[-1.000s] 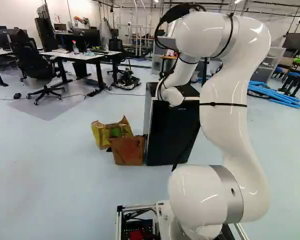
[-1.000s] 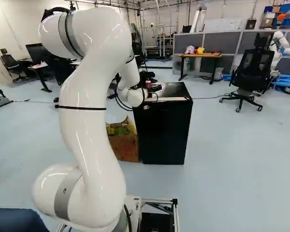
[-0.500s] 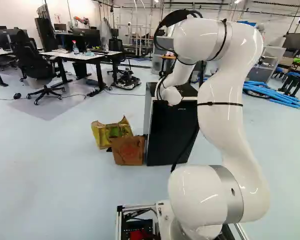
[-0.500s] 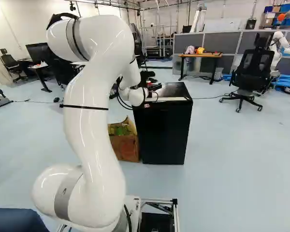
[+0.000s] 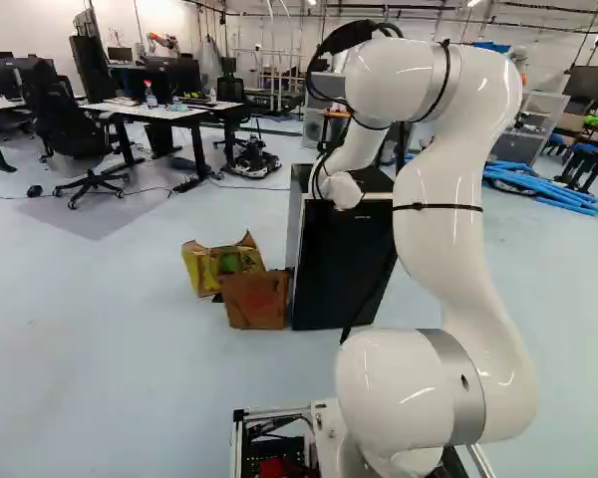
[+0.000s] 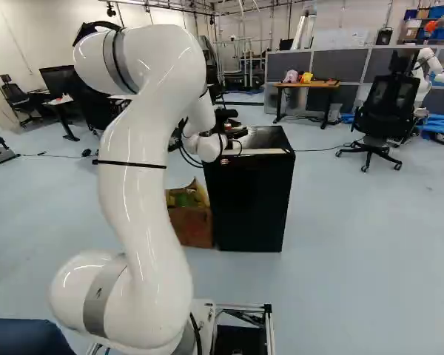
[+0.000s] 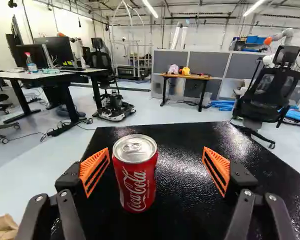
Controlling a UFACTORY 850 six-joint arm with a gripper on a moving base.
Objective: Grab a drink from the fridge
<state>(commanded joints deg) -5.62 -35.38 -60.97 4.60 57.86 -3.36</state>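
Red soda can [image 7: 135, 176] upright on top of the black fridge [image 6: 251, 200], between the gripper's [image 6: 233, 126] fingers. Jaws wide open, holding nothing. Can sits much closer to one orange pad [image 7: 96, 169] than the other; contact on the near side can't be told. White arm [image 6: 144, 185] reaches over the fridge's near edge. Brown bag [image 5: 256, 301] and yellow-green bag [image 5: 219, 265] on the floor beside the fridge. Further out: wood-topped table [image 6: 308, 85], black office chair [image 6: 388, 107], another robot [image 6: 427, 68].

Bright light from ceiling strips [image 7: 151, 8], pale glare on the black fridge top [image 7: 182, 160].
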